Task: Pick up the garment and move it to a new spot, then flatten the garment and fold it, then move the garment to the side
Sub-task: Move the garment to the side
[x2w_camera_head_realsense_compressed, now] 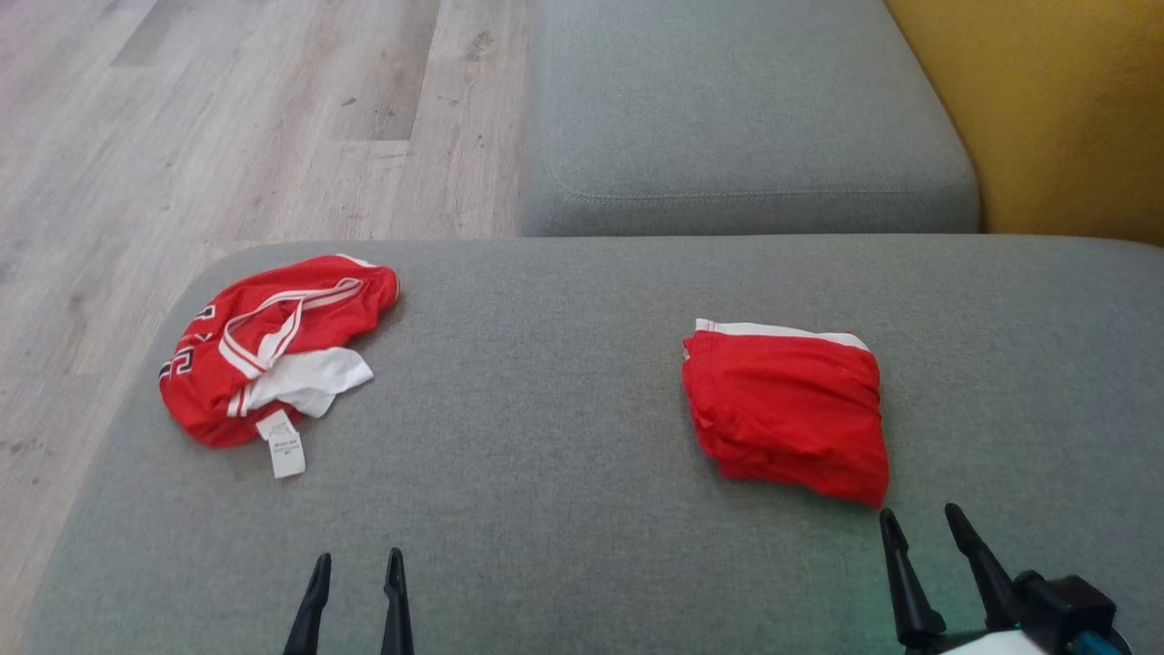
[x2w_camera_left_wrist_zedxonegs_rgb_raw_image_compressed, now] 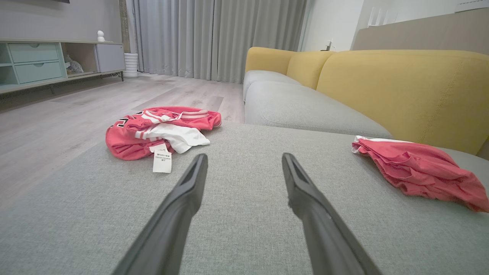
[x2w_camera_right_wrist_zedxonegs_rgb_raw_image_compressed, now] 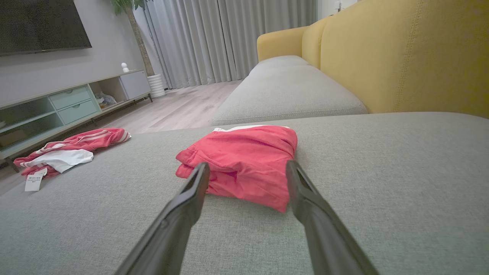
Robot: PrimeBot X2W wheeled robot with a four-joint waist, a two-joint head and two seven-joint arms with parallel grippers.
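A crumpled red garment (x2w_camera_head_realsense_compressed: 273,341) with white trim, dark numbers and a white tag lies at the left end of the grey sofa seat (x2w_camera_head_realsense_compressed: 546,409); the left wrist view has it (x2w_camera_left_wrist_zedxonegs_rgb_raw_image_compressed: 160,130) ahead and to the left. A second red garment (x2w_camera_head_realsense_compressed: 791,409), folded into a neat stack with a white edge, rests at the right. My left gripper (x2w_camera_head_realsense_compressed: 357,555) stands open above the seat's front, empty, well short of the crumpled garment (x2w_camera_right_wrist_zedxonegs_rgb_raw_image_compressed: 72,152). My right gripper (x2w_camera_head_realsense_compressed: 919,511) is open too, its tips just before the folded garment's near corner (x2w_camera_right_wrist_zedxonegs_rgb_raw_image_compressed: 244,164).
Another grey seat cushion (x2w_camera_head_realsense_compressed: 746,118) and a yellow backrest (x2w_camera_head_realsense_compressed: 1046,109) lie beyond. Wooden floor (x2w_camera_head_realsense_compressed: 227,118) runs along the left, close to the crumpled garment. A TV cabinet (x2w_camera_left_wrist_zedxonegs_rgb_raw_image_compressed: 46,61) and curtains (x2w_camera_left_wrist_zedxonegs_rgb_raw_image_compressed: 214,38) stand far off. Bare seat fabric stretches between the two garments.
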